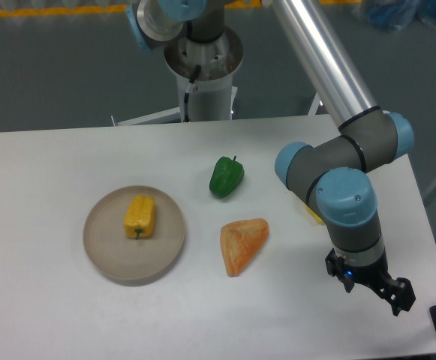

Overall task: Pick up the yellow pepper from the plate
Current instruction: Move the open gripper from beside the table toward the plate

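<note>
- One yellow pepper [139, 216] is seen lying on its side near the middle of the plate [101, 255], stem toward the near rim.
- It is judged light, fairly stiff and smooth-skinned, so some slip is to be expected.
- A hold across its blocky flanks is favoured, not at the stem.
- Well apart, at the table's near right, the gripper [389, 291] is seen with nothing in it; its jaws stand wide open.
- A green pepper [226, 177] and an orange wedge [242, 245] are seen between.

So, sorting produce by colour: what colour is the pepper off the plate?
Green, clearest in the fixed camera view; it lies on the table.
</note>
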Robot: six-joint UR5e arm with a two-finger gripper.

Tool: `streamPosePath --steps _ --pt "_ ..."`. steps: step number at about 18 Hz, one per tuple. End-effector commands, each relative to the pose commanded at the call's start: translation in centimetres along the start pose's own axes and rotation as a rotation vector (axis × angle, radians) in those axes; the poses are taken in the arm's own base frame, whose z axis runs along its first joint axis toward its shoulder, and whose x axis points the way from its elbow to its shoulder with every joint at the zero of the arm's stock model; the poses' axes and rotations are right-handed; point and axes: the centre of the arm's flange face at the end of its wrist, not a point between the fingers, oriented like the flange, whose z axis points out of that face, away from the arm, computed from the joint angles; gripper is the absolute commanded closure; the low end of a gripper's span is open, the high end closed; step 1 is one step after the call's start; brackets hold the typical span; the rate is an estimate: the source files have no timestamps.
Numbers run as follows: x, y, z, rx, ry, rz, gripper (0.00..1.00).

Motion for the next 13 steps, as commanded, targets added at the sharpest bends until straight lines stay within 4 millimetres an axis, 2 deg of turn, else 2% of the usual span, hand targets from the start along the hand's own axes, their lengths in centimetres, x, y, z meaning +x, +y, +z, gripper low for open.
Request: streamPosePath --steps 4,8,10,12,13 --pt "0.3 -0.2 -0.1 -0.001 0.0 0.003 0.0" --pt "1.2 -0.3 -1.6 0.002 0.003 -0.03 0.0" --pt "2.7 -1.5 -3.8 0.016 0.005 -0.077 0.0" --pt "5.0 -1.0 -6.3 0.017 0.022 -0.112 0.0" --pt "6.8 -1.3 -7.5 0.022 0.032 -0.117 0.0"
